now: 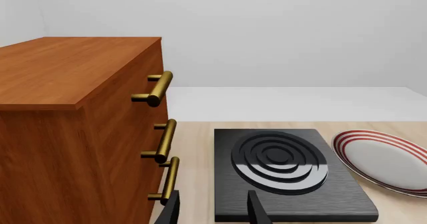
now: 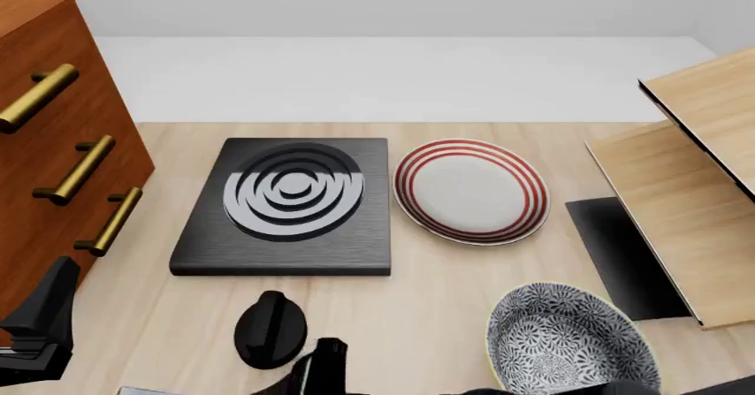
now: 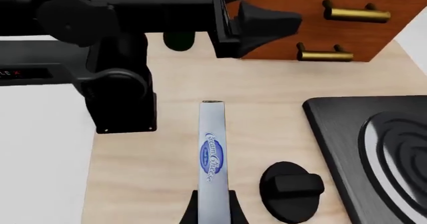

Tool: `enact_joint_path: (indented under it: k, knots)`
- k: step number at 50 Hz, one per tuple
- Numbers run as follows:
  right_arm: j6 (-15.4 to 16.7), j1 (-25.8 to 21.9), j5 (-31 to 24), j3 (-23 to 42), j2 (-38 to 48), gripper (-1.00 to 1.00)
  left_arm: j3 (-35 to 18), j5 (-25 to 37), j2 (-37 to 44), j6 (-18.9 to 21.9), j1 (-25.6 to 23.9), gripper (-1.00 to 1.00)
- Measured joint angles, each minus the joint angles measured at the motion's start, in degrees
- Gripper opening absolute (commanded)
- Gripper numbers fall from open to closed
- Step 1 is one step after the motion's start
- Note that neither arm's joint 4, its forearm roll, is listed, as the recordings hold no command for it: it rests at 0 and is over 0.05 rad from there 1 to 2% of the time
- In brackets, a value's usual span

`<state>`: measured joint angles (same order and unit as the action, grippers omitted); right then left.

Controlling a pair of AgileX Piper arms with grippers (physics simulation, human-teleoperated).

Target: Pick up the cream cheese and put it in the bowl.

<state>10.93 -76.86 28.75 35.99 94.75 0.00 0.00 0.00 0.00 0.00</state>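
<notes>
The cream cheese [image 3: 212, 154] is a thin pale box with a blue oval logo. It is seen edge-on in the right wrist view and sticks out forward from between the fingers. My right gripper [image 3: 212, 211] is shut on it, low over the table at the near edge. In the front view the right gripper [image 2: 321, 368] is only partly in frame at the bottom. The patterned bowl [image 2: 572, 342] stands to its right at the front. My left gripper [image 1: 213, 213] is open and empty, at the front left by the drawer cabinet.
A black stove plate [image 2: 289, 205] lies mid-table, with a black knob [image 2: 271, 329] in front of it, close beside the box. A red-ringed white plate [image 2: 472, 190] lies right of the stove. A wooden drawer cabinet [image 2: 48, 148] stands at the left and a wooden rack [image 2: 684, 192] at the right.
</notes>
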Motion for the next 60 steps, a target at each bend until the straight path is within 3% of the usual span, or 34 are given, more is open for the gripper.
enact_joint_path:
  k: [26,60]
  knots:
    - [0.67,6.89,-6.00,-10.02,-16.80,-1.00,0.00,0.00,0.00,0.00,0.00,1.00]
    - [2.40,27.41,-30.32,-13.19,-48.48,-1.00,0.00,0.00,0.00,0.00,0.00,1.00]
